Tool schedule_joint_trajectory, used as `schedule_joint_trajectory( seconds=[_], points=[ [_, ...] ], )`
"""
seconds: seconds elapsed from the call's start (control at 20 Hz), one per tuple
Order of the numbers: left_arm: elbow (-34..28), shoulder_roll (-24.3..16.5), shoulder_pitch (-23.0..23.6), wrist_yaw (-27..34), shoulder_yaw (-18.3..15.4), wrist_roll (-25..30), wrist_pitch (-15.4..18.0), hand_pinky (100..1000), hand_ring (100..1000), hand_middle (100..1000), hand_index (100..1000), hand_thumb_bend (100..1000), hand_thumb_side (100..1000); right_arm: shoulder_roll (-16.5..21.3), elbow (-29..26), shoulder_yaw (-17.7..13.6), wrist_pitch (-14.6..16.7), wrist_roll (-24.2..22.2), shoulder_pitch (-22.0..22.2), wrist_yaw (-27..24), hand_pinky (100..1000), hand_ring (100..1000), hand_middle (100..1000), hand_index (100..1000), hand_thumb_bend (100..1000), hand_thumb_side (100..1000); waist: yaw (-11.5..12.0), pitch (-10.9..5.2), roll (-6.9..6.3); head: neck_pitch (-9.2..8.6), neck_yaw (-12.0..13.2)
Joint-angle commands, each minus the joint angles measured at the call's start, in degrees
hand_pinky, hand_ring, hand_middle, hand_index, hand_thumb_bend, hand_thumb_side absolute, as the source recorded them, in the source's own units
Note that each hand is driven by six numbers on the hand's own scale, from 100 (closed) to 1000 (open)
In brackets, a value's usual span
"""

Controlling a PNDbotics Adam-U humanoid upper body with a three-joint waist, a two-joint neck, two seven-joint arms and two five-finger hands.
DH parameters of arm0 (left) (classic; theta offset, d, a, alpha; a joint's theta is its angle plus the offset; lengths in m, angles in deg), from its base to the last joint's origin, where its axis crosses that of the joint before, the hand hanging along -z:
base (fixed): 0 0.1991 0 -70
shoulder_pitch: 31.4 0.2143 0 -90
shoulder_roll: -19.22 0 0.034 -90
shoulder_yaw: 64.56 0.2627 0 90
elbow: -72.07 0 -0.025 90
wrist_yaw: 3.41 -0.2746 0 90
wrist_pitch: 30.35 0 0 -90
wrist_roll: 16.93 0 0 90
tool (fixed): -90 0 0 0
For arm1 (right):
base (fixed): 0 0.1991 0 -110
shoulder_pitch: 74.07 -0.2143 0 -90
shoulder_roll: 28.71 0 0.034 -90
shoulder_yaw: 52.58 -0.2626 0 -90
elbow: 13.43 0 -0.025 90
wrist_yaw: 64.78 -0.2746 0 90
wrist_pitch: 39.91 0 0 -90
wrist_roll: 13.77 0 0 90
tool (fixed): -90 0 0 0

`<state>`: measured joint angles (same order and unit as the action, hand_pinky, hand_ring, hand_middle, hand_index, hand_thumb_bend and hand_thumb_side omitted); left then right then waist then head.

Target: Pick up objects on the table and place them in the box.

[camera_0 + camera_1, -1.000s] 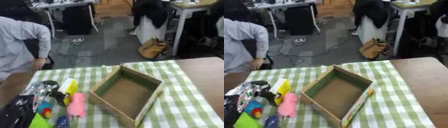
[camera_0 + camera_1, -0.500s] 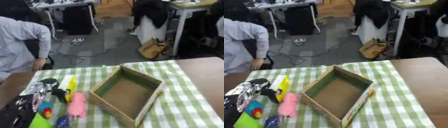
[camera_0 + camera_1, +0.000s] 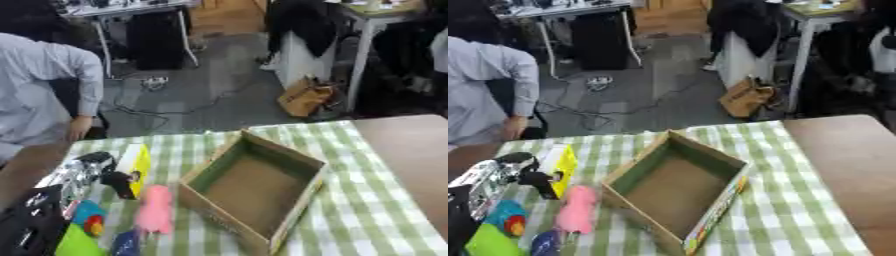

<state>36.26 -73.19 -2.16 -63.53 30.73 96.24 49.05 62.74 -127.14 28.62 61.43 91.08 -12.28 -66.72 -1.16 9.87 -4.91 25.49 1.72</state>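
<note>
At about 7 o'clock on the table, nearest to the camera, a small blue object [image 3: 125, 243] and a green object [image 3: 77, 244] are seen beside a round blue toy with a red and yellow spot [image 3: 88, 222]; what they are cannot be made out.

Just beyond them lies a pink soft-looking toy [image 3: 154, 209], near the left wall of the box but apart from it. It is judged to be light and yielding, not fragile and not slippery, so it could probably be taken around its middle.

At 8 o'clock the left hand [image 3: 107, 172] is seen, black with a silver forearm. Its dark fingers are curled around a yellow and white box, at that box's near end. The yellow and white box is pinched between them. It is judged to be thick and light, perhaps a little smooth; its long edges seem the better place to take hold.

The open cardboard box [image 3: 255, 192] stands in the centre on the green checked cloth [image 3: 367, 215], and nothing is seen in it.

The right hand is not seen in either view.
</note>
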Motion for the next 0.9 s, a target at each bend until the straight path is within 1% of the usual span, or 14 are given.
schedule_joint_trajectory(
  seconds=[0.05, 0.25, 0.45, 0.6, 0.65, 0.7, 0.9],
  points=[
    [-3.27, -3.05, -2.13, 1.9, 0.05, 1.47, -0.79, 100, 100, 100, 364, 100, 799, 0.61, -0.88, -0.31, -0.12, 0.11, -0.62, 0.51, 704, 905, 895, 1000, 100, 1000, 0.12, -1.67, -0.67, -0.09, -0.16],
    [-5.82, -3.74, -2.74, 3.35, 0.26, 2.88, -1.74, 100, 100, 100, 362, 100, 797, 0.61, -0.88, -0.27, -0.18, 0.14, -0.56, 0.57, 705, 904, 895, 1000, 100, 1000, 0.12, -1.86, -0.75, -0.03, -0.18],
    [-9.22, -4.26, -5.78, 5.66, 0.23, 3.55, -1.55, 100, 100, 100, 359, 100, 786, 0.56, -0.88, -0.11, -0.31, 0.02, -0.48, 0.57, 703, 904, 895, 1000, 100, 1000, 0.19, -2.08, -0.94, 0.51, -0.18],
    [-11.11, -4.18, -7.86, 6.24, 0.97, 3.93, -1.1, 100, 100, 100, 360, 100, 781, 0.54, -0.88, 0.01, -0.46, -0.11, -0.5, 0.61, 703, 904, 894, 1000, 100, 1000, 0.11, -2.21, -1.13, 0.68, 0.01],
    [-11.61, -4.07, -8.44, 6.25, 1.26, 4.05, -0.87, 100, 100, 100, 360, 100, 960, 0.54, -0.88, 0.06, -0.49, -0.15, -0.5, 0.61, 703, 904, 894, 1000, 100, 1000, 0.1, -2.25, -1.19, 0.72, 0.04],
    [-12.29, -3.72, -9.21, 6.27, 1.69, 4.12, -0.38, 100, 100, 100, 360, 100, 778, 0.5, -0.88, 0.13, -0.53, -0.21, -0.51, 0.6, 703, 904, 894, 1000, 100, 1000, 0.02, -2.33, -1.31, 0.78, 0.18],
    [-13.58, -2.64, -11.02, 5.43, 2.9, 4.14, 0.42, 100, 100, 100, 361, 100, 776, 0.43, -0.88, 0.31, -0.6, -0.39, -0.59, 0.56, 703, 904, 894, 1000, 100, 1000, -0.2, -2.48, -1.61, 0.74, 0.42]
  ],
)
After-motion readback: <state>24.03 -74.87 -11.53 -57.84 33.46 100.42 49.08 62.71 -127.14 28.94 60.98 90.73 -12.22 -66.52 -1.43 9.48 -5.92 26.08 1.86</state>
